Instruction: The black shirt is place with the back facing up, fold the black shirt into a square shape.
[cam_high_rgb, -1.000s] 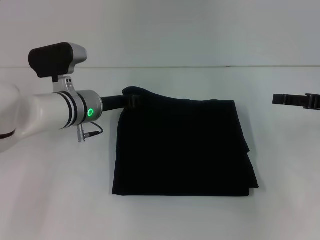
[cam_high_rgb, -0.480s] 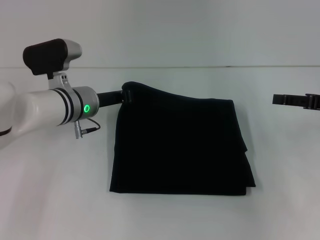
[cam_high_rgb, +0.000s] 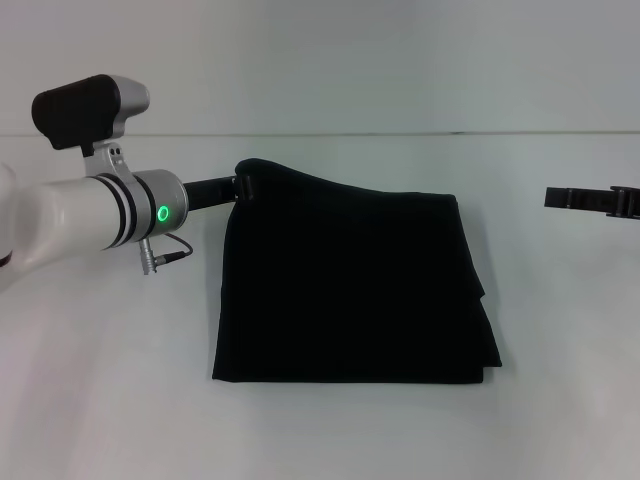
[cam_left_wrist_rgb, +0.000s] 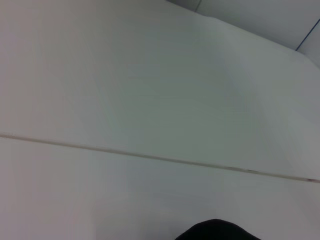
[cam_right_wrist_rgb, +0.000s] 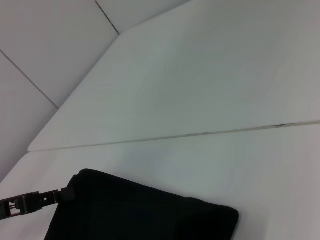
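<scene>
Black shirt (cam_high_rgb: 350, 290) folded on table (cam_high_rgb: 100, 400), far-left corner pinched by left fingers (cam_high_rgb: 244, 186); right fingers empty, whether open or closed unclear.

- Black shirt (cam_high_rgb: 350, 290): soft matt cloth, plain and smooth-lying, with no sheen.
- Desk (cam_high_rgb: 560, 400): smooth white surface, faintly satin, crossed by a thin seam at the far side.
- Left arm (cam_high_rgb: 70, 215): glossy white casing with black rings; matt black cap above.
- Left pincer (cam_high_rgb: 243, 186): hard matt black.
- Right pincer (cam_high_rgb: 590, 200): hard matt black.

Head camera overhead; wrist cameras low
</scene>
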